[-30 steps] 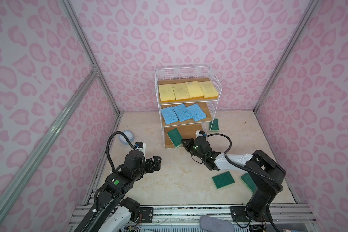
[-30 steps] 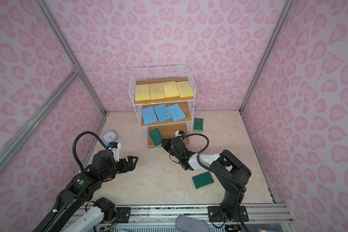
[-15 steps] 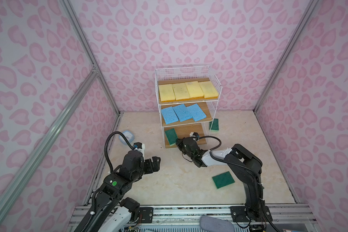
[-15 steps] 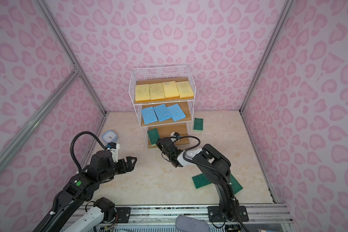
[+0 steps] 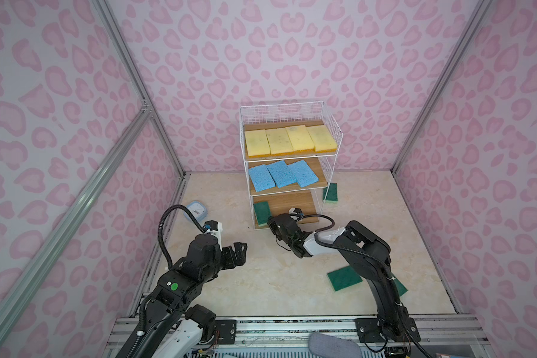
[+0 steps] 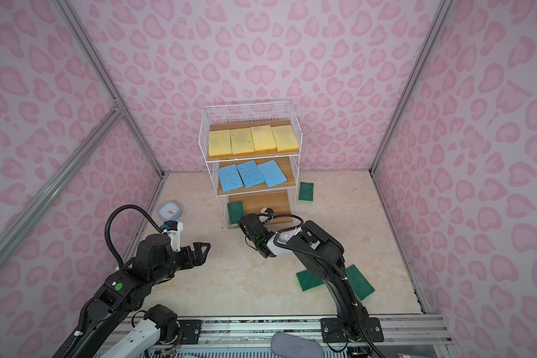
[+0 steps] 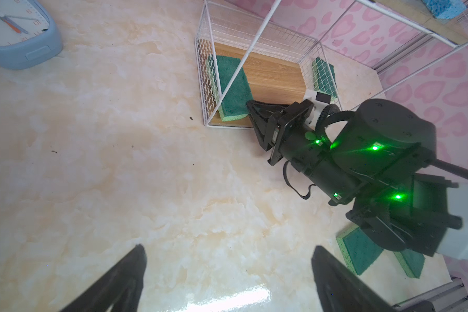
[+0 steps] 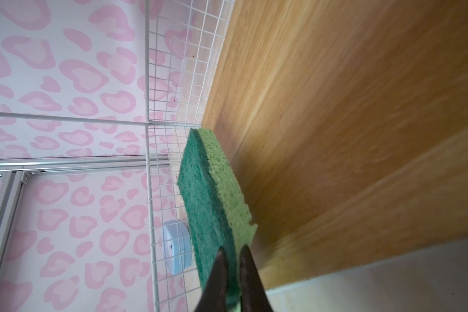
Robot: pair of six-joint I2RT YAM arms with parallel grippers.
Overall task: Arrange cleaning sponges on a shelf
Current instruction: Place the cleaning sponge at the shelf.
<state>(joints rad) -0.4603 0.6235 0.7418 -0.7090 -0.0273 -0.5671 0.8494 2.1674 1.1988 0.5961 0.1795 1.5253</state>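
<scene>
Step in hand: the right pincer (image 8: 233,251) is setting a green sponge (image 5: 262,212) on the bottom board (image 5: 292,204) of the shelf (image 5: 332,130).
Right pincer: clamped on the sponge's near short edge, one fingertip on each face.
Sponge position: scourer side up, lying along the board, just beside the left wire wall (image 7: 208,89).
Doing it well: I judge the pincer should part only slightly, then draw straight back out of the front opening. That avoids dragging the sponge or catching the wire, and leaves board space for the others.
Left pincer (image 7: 229,270): fingers wide apart, empty, hovering above the counter (image 5: 261,279), well apart from the shelf.
Left to shelve: three loose green sponges (image 5: 344,277) on the counter.
</scene>
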